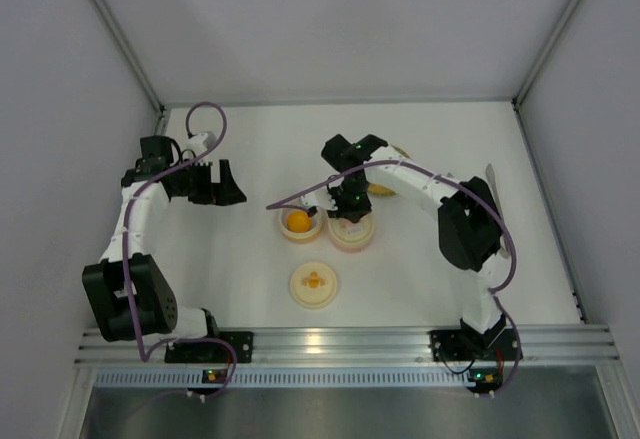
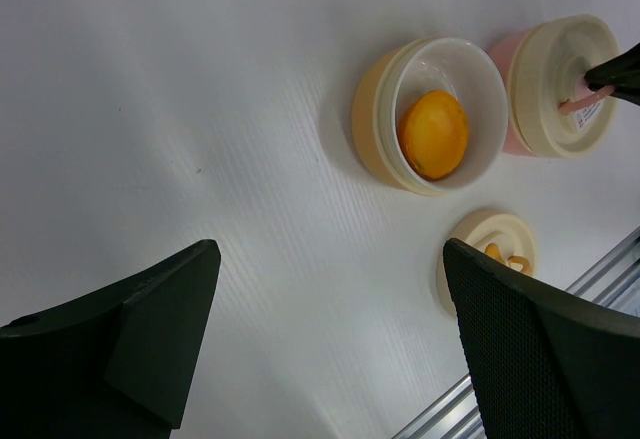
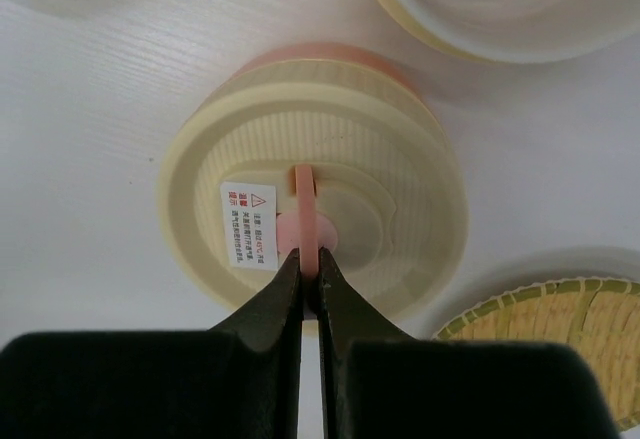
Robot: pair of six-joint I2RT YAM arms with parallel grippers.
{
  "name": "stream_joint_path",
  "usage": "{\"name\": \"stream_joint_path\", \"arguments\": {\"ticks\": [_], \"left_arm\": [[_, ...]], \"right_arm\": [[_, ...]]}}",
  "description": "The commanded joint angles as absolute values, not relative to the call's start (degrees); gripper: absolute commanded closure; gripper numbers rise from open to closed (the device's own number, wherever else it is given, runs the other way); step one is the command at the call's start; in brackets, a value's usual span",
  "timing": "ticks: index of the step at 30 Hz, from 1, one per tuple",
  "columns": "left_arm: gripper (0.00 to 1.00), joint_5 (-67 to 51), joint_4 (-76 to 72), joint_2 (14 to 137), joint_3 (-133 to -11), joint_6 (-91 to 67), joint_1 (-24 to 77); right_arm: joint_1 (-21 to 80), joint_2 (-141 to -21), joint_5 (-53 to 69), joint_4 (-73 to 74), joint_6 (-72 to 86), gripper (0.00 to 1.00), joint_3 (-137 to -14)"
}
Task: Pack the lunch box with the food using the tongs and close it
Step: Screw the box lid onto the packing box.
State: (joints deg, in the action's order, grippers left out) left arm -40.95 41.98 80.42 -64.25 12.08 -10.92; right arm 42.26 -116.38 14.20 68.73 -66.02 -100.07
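The lunch box shows as two round tubs. The open yellow tub holds the food, an orange ball. Beside it, the pink tub wears a cream lid. My right gripper is shut on that lid's upright pink tab. Well left of the tubs, my left gripper hangs wide open over bare table, holding nothing. A slim grey strip, probably the tongs, lies by the right wall, partly behind the right arm.
A loose cream lid with an orange handle lies in front of the tubs. A woven bamboo tray sits just behind the pink tub, under the right arm. The metal rail runs along the near edge.
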Motion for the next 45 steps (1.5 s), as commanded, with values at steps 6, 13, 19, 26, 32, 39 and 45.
{"name": "stream_joint_path", "arguments": {"ticks": [6,13,19,26,32,39,45], "left_arm": [[0.02,-41.75,39.99,78.67,-63.72,12.04,-12.39],[0.02,-41.22,39.81,75.68,-62.75,13.36,-13.09],[0.02,-40.96,41.75,74.62,-63.11,15.73,-13.09],[0.02,-41.57,45.09,72.25,-62.67,22.13,-13.01],[0.02,-41.75,48.33,70.49,-61.70,28.20,-13.01],[0.02,-42.27,52.29,69.34,-61.08,34.89,-12.66],[0.02,-44.20,56.86,68.65,-61.26,40.69,-11.69]], "right_arm": [[42.10,-113.47,15.20,59.60,-48.18,1.00,-87.38],[40.52,-108.72,14.68,54.32,-36.84,1.00,-77.88],[38.76,-106.70,14.41,53.00,-29.01,1.00,-70.67],[33.49,-105.47,14.68,52.65,-20.58,1.00,-65.05],[31.20,-103.27,10.82,52.65,-18.02,1.00,-60.91],[30.32,-101.34,9.22,53.44,-17.58,1.00,-58.36],[30.32,-102.30,11.78,53.96,-16.96,0.66,-60.46]]}}
